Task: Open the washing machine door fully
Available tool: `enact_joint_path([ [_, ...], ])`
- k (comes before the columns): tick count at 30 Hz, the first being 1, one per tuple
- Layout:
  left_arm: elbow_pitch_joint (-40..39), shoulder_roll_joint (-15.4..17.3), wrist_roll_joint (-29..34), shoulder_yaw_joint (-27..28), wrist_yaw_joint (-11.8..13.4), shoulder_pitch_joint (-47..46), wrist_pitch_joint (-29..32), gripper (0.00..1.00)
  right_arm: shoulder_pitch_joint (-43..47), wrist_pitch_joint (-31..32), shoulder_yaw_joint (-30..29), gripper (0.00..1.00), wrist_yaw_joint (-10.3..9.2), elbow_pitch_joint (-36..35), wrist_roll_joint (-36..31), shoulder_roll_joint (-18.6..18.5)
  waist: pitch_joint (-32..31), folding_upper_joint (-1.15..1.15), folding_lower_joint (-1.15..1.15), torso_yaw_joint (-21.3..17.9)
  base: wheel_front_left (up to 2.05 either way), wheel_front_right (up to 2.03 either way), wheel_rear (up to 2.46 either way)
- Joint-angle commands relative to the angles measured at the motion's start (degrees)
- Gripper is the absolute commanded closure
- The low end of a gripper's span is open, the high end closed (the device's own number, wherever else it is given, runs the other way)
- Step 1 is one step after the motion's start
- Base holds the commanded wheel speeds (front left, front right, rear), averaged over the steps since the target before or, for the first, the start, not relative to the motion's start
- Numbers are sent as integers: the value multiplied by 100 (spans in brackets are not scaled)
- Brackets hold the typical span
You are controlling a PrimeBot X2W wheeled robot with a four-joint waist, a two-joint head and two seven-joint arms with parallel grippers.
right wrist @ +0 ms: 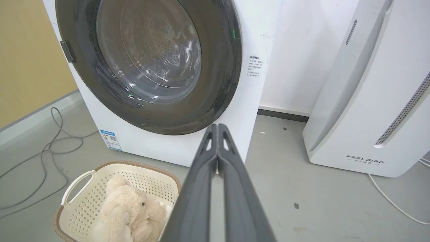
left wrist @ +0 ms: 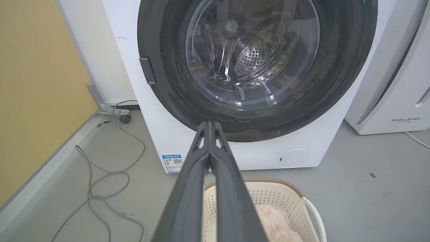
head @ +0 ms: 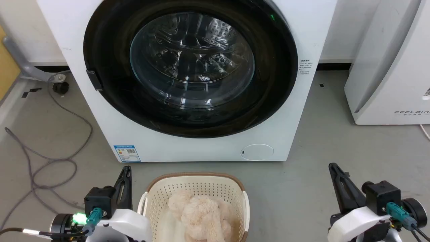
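Handle tab [head: 94,80] sitting at 9 o'clock on washing machine door [head: 191,64], lying nearer left gripper [head: 126,169] than right gripper [head: 332,166]; both pinched together, empty.

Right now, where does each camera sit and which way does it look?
Head: up high, looking down at the washing machine door; left end effector and right end effector below.
Left wrist: low, facing the door along shut fingers.
Right wrist: low, right, facing the door slantwise along shut fingers.
Shared: the door and basket.
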Motion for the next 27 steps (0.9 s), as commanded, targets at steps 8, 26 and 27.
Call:
enact_joint_path([
  [8, -26, -1, 16, -13, -25, -31, 2, 0, 23, 8, -17, 0, 5, -26, -44, 5, 0, 0, 0, 0, 0, 0, 0],
  [26, 158, 0, -135, -151, 49, -59, -195, 0, 37, -191, -26, 100, 1, 131, 214, 1, -2, 0, 0, -3, 0, 0, 0],
  [27, 166, 0, -143, -160, 52, -62, -207, 0, 38, -204, -30, 100, 1, 139, 240, 1, -2, 0, 0, -3, 0, 0, 0],
])
